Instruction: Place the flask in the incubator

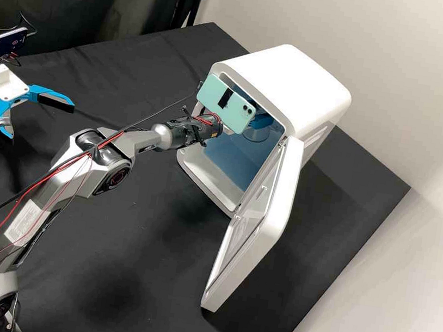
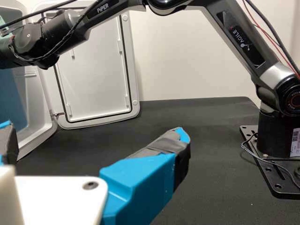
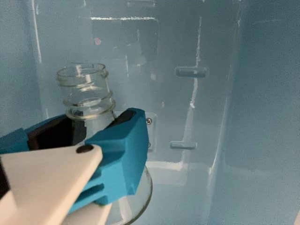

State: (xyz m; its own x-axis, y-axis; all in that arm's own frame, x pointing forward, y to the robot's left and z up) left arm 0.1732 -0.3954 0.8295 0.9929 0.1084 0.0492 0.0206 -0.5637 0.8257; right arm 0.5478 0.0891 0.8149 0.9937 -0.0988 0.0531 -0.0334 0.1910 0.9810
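Note:
A clear glass flask (image 3: 86,86) stands upright inside the pale blue chamber of the white incubator (image 1: 298,89). My right gripper (image 3: 89,125) is shut on its neck, one blue finger on each side. In the high view the right arm reaches through the open front, and its gripper (image 1: 260,123) is mostly hidden behind a mint-green phone (image 1: 225,106) on the wrist. The incubator door (image 1: 254,225) hangs open toward the bench front. My left gripper (image 1: 41,121) hovers over the far left of the bench, open and holding nothing. In its own view the left gripper (image 2: 93,133) has fingers (image 2: 159,161) spread wide.
The left wrist view shows the open incubator door (image 2: 98,79), the right arm (image 2: 234,28) spanning across, and its base (image 2: 276,140) bolted to the black bench. Cables run along the right arm (image 1: 97,154). The bench edge (image 1: 338,270) lies close behind the incubator.

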